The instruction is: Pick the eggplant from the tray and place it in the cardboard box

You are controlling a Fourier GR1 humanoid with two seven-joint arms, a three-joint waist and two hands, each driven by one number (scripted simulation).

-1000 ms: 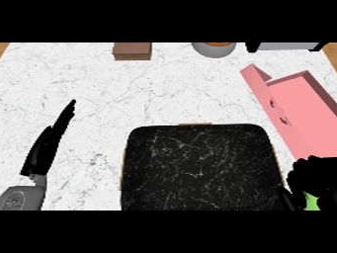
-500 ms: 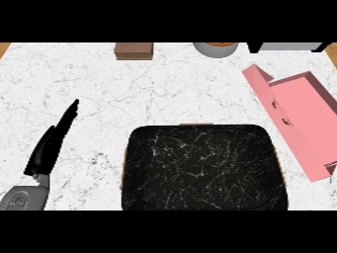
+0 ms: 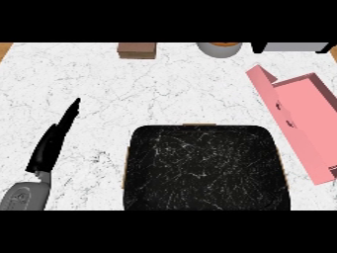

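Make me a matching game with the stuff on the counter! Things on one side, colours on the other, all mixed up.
Things:
1. tray
2. box
3. counter
4. small block at the far edge

Colours:
a. pink
b. brown
c. black
d. white marbled

Pairs: 1-c, 2-a, 3-d, 4-b

The left hand rests open at the lower left; it is not part of the game.
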